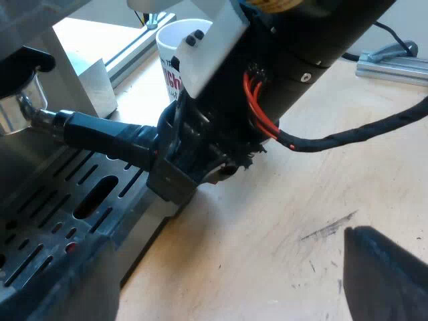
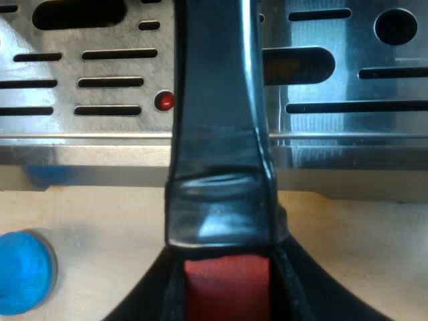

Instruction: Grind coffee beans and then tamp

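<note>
Metal holder (image 1: 93, 130), left wrist view: its basket end sits up under the espresso machine (image 1: 40, 60), above the slotted drip tray (image 1: 73, 200). The dark handle runs out to the right gripper (image 1: 179, 160), which meets it at the outer end. We judge the holder rigid, heavy at the metal head and glossy along the handle, so the hold belongs square across the handle. A white mug (image 1: 175, 47) with red lettering is largely hidden by the arm. Left gripper (image 1: 386, 277): cut off, and we cannot tell its state. Whether the holder is locked in is hidden.

Right wrist view: the right gripper is closed on the handle's red end (image 2: 226, 281), pressing it from both sides. The basket is out of sight. A blue tamper (image 2: 23, 271) rests on the wooden table (image 2: 348, 234), partly cut off.
</note>
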`<state>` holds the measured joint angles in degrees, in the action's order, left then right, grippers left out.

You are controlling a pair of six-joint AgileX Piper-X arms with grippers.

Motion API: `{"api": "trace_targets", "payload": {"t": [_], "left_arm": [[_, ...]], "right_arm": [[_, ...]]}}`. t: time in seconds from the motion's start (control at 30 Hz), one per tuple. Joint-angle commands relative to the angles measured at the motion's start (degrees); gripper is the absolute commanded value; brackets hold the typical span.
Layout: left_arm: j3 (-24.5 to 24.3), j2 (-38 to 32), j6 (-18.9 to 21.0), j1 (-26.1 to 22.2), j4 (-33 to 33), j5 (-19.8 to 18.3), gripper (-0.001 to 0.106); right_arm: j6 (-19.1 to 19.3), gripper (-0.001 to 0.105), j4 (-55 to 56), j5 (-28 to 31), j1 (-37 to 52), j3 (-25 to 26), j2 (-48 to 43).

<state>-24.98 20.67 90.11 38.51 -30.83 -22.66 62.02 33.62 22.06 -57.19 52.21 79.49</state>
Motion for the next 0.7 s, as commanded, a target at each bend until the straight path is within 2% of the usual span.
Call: {"api": "trace_targets", "payload": {"t": [0.03, 0.33, 0.57, 0.7], "left_arm": [[-0.18, -0.11, -0.14, 0.17, -0.76, 0.17, 0.071], [-0.18, -0.11, -0.14, 0.17, -1.47, 0.17, 0.071], [-0.18, -0.11, -0.14, 0.17, -1.47, 0.17, 0.071], [-0.18, -0.11, -0.14, 0.17, -1.47, 0.17, 0.071]], "right_arm": [[2.49, 0.0, -1.67, -2.92, -0.32, 0.1, -0.25], [2.49, 0.0, -1.67, -2.46, -1.04, 0.1, -0.25], [2.18, 0.0, -1.67, 4.06, -4.0, 0.1, -0.25], [0.23, 0.0, -1.41, 6.2, -5.33, 0.1, -0.25]]}}
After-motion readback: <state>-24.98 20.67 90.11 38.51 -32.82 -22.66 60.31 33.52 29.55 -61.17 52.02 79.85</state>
